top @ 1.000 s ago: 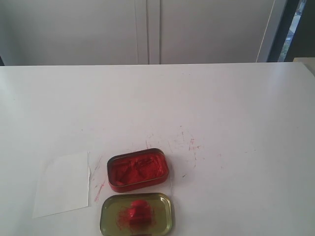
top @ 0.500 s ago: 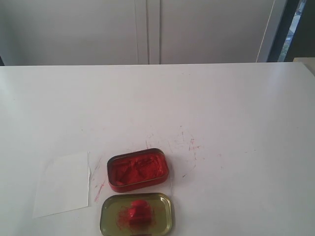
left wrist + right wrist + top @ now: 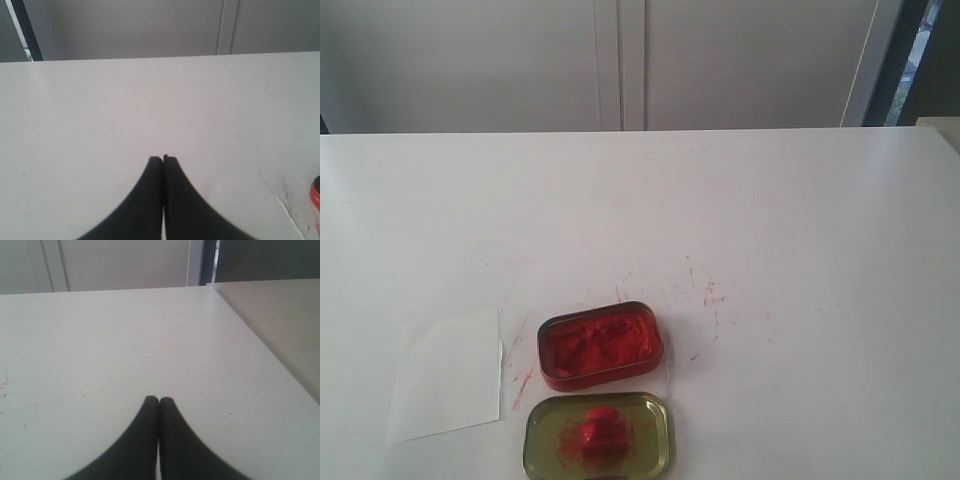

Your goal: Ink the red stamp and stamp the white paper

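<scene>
Only the left hand moved: left hand (image 3: 163,159) and right hand (image 3: 159,400) sit closed, empty, over the red-flecked white table (image 3: 770,220).

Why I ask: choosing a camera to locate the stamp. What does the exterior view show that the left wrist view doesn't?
Exterior only: the red stamp lying in the gold tray, and the whole ink tin. Left wrist only: the left end effector, shut. Both: the white table, the tin's edge, and red smudges.

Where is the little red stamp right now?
In the exterior view the red stamp sits inside the gold tray near the bottom edge, just below the red ink tin, with the white paper off to its left.
</scene>
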Robot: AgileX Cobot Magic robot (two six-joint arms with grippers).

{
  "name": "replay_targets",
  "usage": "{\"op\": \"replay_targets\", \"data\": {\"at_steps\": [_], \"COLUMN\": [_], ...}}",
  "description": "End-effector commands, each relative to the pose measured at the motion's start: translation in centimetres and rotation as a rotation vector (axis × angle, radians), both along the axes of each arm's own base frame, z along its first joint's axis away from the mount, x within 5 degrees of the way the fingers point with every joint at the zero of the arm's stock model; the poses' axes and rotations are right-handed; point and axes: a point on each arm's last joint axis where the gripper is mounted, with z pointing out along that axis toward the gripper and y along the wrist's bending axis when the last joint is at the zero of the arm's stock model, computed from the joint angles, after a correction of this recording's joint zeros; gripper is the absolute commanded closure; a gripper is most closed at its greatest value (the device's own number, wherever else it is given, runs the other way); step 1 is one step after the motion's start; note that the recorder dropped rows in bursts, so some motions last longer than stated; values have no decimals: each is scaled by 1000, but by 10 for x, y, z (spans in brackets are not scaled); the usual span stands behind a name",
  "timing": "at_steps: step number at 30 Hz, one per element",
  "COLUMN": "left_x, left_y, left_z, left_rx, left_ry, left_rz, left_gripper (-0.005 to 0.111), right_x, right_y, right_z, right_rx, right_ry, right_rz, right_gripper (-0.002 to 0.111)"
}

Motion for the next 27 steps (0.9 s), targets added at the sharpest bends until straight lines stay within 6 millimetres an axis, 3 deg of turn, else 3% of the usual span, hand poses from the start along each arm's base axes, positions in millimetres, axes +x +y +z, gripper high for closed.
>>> {"op": "replay_targets", "data": {"at_steps": [1,11,18,27], "left_x": [5,-2,-4,7], "left_y": [-1,-4,-5,-7], "left_z": [9,-1,-1,-6], "left_rx": [-14,72,77,66], "left_ry": [9,188,221,327], "left_rz": [-4,-78,-91,-107], "left_gripper": [107,107,107,107], "right_x": [0,0,0,0], "right_y": [0,0,0,0], "right_z": [0,0,0,0], "right_rx": [1,0,0,0], "right_ry": [-16,-18,-18,-18], "right_rz": [2,2,2,2], "right_gripper": [108,108,108,108]}}
